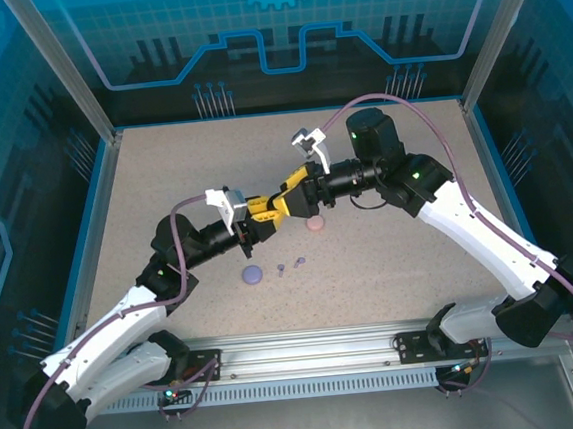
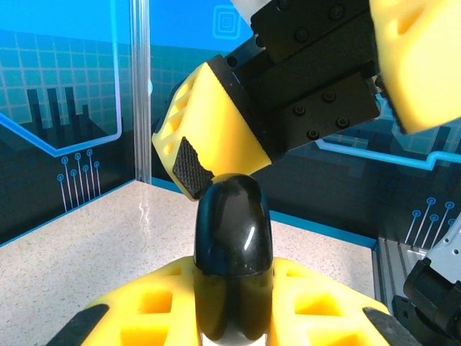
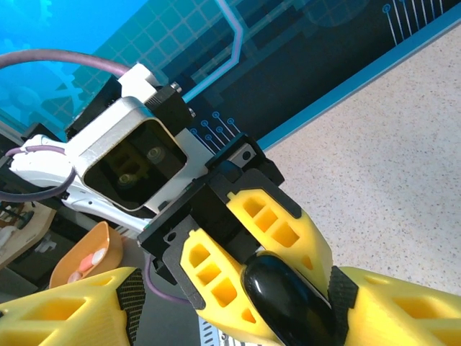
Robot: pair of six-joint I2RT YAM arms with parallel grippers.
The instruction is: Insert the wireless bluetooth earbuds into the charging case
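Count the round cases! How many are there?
3. A black case is held in the left hand; a pink case and a lavender case lie on the table. Others may be hidden.

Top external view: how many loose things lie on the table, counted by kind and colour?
Lavender round case: 1
Pink round case: 1
Lavender earbuds: 2
Total: 4

Three round cases (image 1: 253, 274), two lavender earbuds (image 1: 280, 268)
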